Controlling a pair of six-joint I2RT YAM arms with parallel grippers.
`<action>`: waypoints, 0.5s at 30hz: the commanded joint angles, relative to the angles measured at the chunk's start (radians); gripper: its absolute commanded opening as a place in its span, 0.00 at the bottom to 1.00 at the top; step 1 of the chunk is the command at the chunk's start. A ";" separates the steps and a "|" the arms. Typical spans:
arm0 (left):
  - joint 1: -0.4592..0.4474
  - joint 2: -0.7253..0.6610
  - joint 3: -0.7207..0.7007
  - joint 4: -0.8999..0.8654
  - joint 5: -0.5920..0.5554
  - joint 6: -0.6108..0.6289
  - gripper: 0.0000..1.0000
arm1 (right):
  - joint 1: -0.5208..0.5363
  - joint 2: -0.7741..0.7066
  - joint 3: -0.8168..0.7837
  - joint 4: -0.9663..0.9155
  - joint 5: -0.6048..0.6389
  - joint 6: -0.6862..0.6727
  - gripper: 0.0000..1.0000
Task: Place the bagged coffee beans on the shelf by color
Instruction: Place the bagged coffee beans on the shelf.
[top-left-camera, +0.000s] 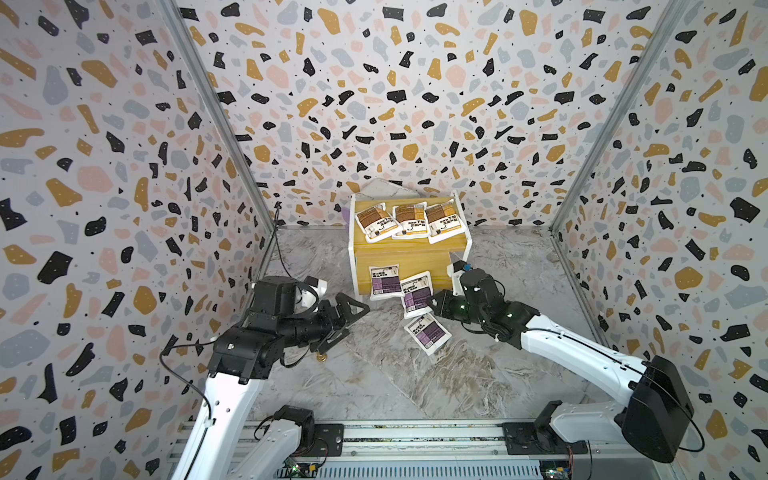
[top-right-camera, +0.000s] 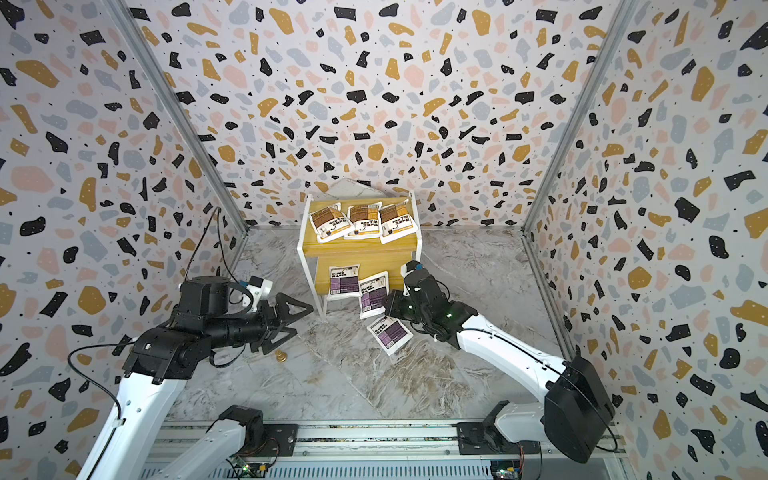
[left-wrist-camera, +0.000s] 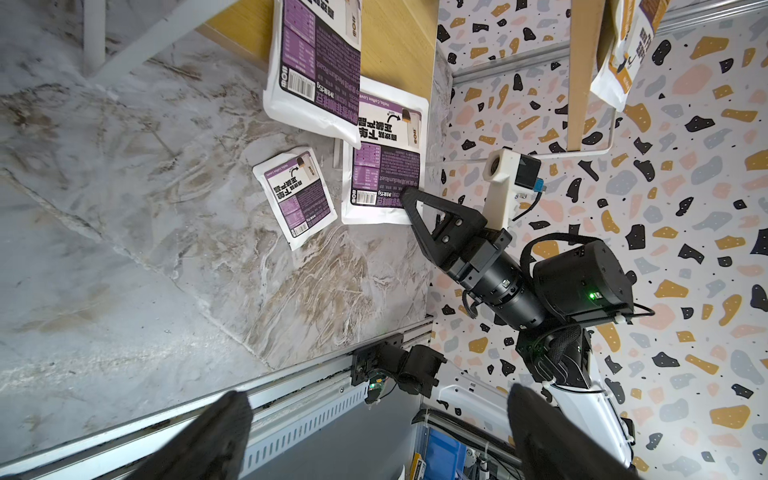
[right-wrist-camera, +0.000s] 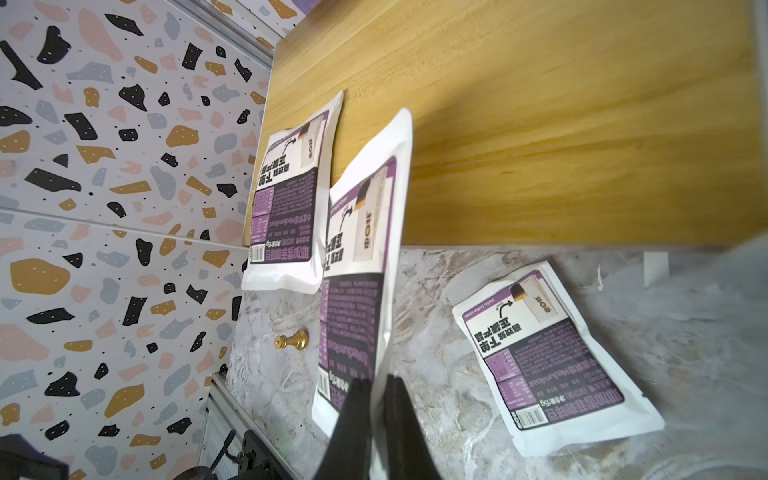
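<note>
Grey marble-patterned tabletop and terrazzo-print walls enclose one two-tier shelf, six coffee pouches, two arms and a single small brass knob-shaped piece. Three brown-panel pouches lie side by side on the upper board, their edges overlapping, well beyond both grippers. Three pouches are purple. The right gripper is pressed together on one corner of a purple pouch, which reaches away from the fingertips toward the lower board. A second purple pouch lies flat on that board just past the held one, on its far side from the right gripper. The third purple pouch lies on the tabletop just beside the right gripper, off the shelf. The left gripper hangs with its jaws spread wide and nothing between them, well apart from every pouch, with the brass piece near it on the tabletop. In both top views the upper board leaves much of the lower board in view. The held pouch overlaps the shelved purple one, and whether they touch cannot be told. The pinched corner is hidden behind the black fingers in the right wrist view.
</note>
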 joint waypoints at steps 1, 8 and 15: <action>0.011 -0.001 -0.006 0.004 0.016 0.039 1.00 | 0.009 0.024 0.061 0.032 0.031 -0.001 0.00; 0.022 -0.008 -0.010 -0.013 0.022 0.051 1.00 | 0.035 0.062 0.119 -0.034 0.095 -0.017 0.00; 0.025 -0.018 -0.021 -0.015 0.021 0.047 1.00 | 0.035 -0.007 0.080 -0.078 0.229 -0.018 0.00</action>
